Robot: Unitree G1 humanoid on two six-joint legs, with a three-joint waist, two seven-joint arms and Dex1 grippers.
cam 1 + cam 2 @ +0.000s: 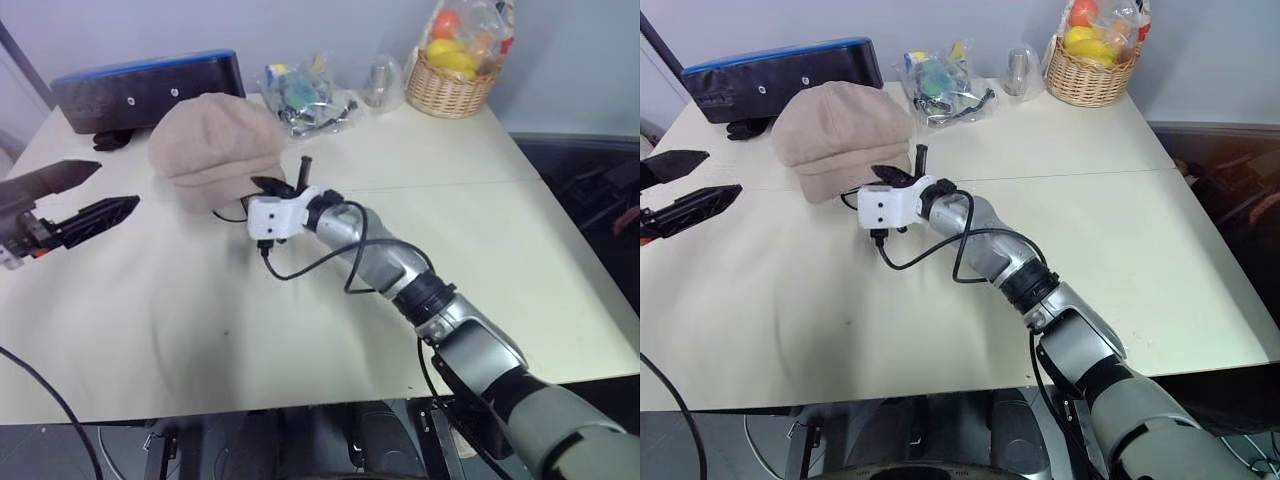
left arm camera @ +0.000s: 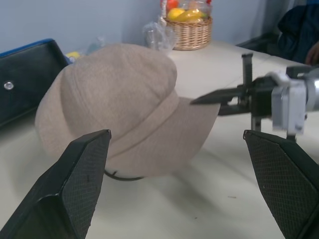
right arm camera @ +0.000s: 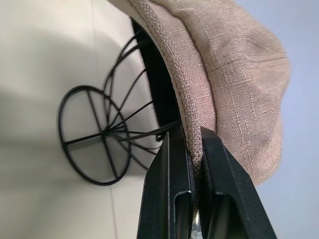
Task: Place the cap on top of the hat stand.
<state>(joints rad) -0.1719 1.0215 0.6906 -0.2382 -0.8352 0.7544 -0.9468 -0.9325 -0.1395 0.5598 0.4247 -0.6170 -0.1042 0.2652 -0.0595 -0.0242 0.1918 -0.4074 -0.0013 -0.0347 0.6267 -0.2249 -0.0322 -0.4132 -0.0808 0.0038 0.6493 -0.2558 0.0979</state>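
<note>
A pale table (image 1: 480,230) fills the scene. Along its far edge lie a dark blue-topped case (image 1: 150,88), a clear bag of small items (image 1: 305,95) and a wicker basket (image 1: 452,88) of fruit. Toward the far left, the beige cap (image 1: 215,145) sits over the black wire hat stand (image 3: 99,134), whose round spoked base rests on the tabletop. The right gripper (image 3: 192,149) is clamped tight on the cap's brim edge. The left gripper (image 1: 95,195) hangs wide apart nearby, holding nothing.
</note>
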